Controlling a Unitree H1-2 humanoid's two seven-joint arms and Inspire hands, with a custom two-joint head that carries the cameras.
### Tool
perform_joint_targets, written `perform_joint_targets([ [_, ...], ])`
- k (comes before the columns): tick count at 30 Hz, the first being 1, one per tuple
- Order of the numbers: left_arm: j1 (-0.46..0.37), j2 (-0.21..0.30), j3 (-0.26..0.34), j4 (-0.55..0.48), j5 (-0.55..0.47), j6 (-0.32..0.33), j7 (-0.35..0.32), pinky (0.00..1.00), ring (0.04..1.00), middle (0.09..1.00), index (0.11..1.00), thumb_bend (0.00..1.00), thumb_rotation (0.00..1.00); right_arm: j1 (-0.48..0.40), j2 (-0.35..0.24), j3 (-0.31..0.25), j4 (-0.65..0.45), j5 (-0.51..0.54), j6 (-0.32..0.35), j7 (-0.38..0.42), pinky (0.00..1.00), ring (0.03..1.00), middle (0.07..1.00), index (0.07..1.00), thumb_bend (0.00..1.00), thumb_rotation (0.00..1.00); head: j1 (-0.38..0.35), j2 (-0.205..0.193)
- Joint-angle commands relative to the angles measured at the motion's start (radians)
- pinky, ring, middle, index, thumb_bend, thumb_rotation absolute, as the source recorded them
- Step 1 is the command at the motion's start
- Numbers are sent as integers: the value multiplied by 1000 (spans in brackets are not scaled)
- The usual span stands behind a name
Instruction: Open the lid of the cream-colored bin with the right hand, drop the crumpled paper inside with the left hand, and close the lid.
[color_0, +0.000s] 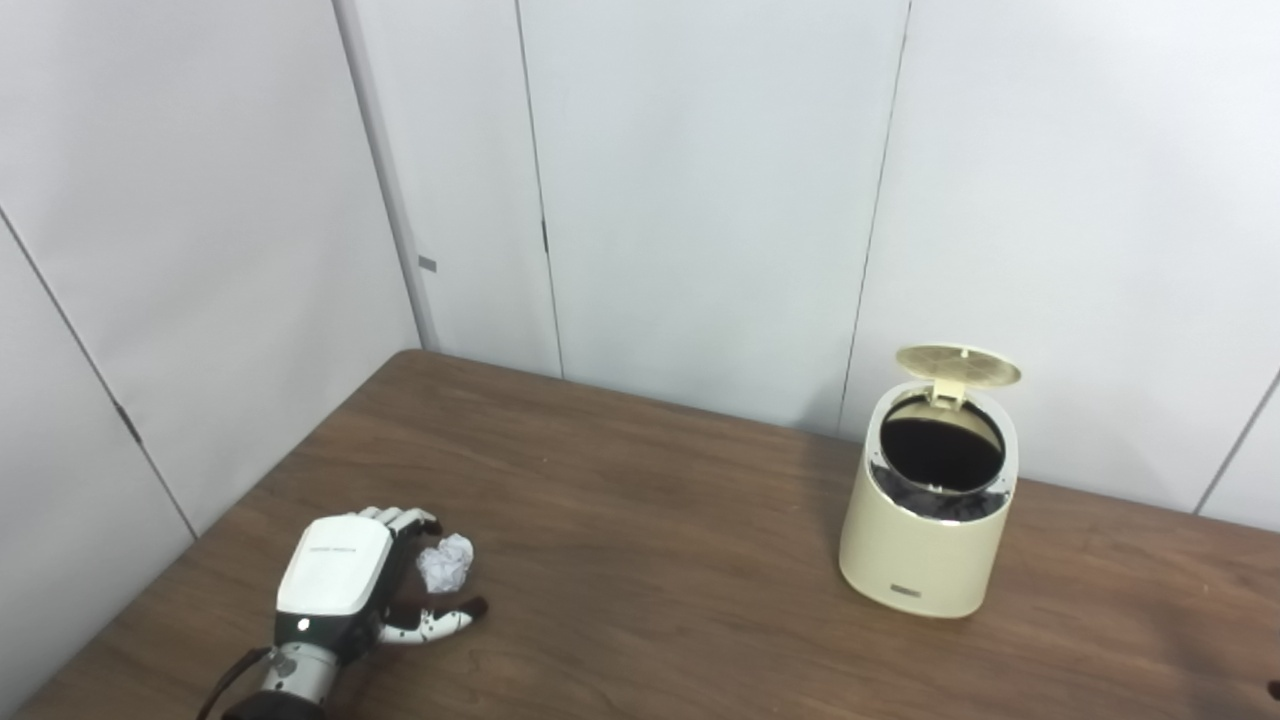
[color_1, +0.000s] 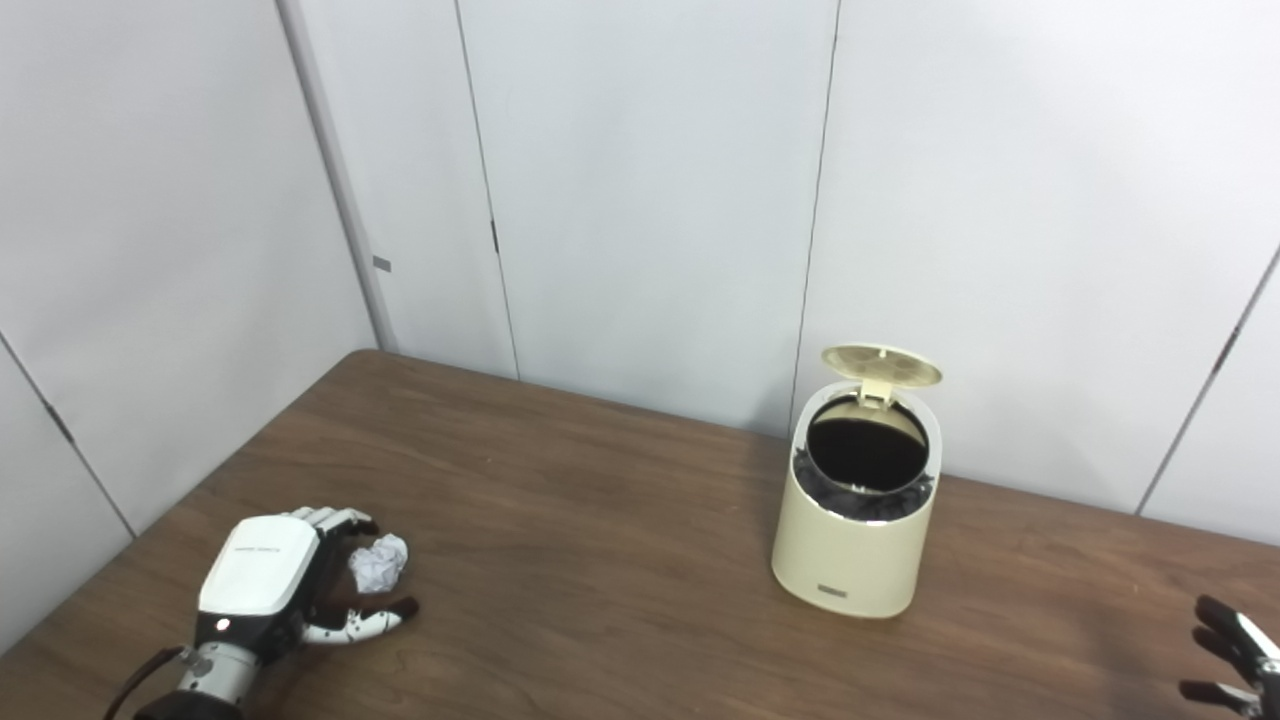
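The cream-colored bin (color_0: 925, 520) stands on the brown table (color_0: 640, 520) at the right, its lid (color_0: 958, 365) tipped up and back so the dark inside shows. A crumpled white paper ball (color_0: 445, 562) lies on the table at the near left. My left hand (color_0: 350, 580) rests around it, fingers behind and thumb in front, open and not closed on the paper. My right hand (color_1: 1235, 655) shows only at the bottom right corner of the right eye view, fingers apart, well away from the bin.
White wall panels (color_0: 700, 200) rise straight behind the table's far edge, close behind the bin. The table's left edge runs diagonally beside my left hand. Bare tabletop lies between the paper and the bin.
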Motion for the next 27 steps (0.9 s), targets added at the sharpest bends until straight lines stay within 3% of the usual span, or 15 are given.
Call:
perform_joint_targets([
  [1,-2,32,-1,14,20,51,-39,627,690,695,691,1000,402,19,-10,-10,-24,16,-3,1,630,825,857,847,930,922,-2,1],
  [4,-11,24,-6,42,3,42,-25,545,613,646,656,1000,383,21,-6,-11,-30,29,2,7,626,825,854,840,938,902,-5,-1],
  [9,-20,2,-1,107,-75,-74,92,380,393,434,474,1000,214,23,-5,-11,-30,38,-1,10,653,830,852,844,921,898,-9,2],
  [11,-23,-7,-8,116,-89,-91,112,339,347,392,434,978,158,23,-4,-11,-31,38,1,10,645,830,852,845,928,896,-10,3],
  [12,-25,-11,-11,120,-94,-99,120,327,335,378,460,711,106,23,-4,-12,-30,35,-1,9,640,827,851,844,926,897,-10,3],
  [13,-27,-15,-16,120,-96,-103,127,316,324,365,468,620,87,23,-3,-11,-30,35,-2,8,639,827,851,844,922,898,-10,3],
  [15,-29,-20,-22,120,-98,-111,137,297,307,349,474,546,72,23,-1,-11,-32,35,0,7,639,825,849,843,923,896,-12,3],
  [21,-47,-53,-35,132,-122,-173,175,254,270,320,474,526,66,27,5,-9,-49,10,25,2,645,831,857,858,929,916,-17,2],
  [27,-61,-82,-48,115,-134,-168,136,306,312,353,478,525,67,28,13,-9,-59,9,23,0,653,834,860,859,889,904,-18,3],
])
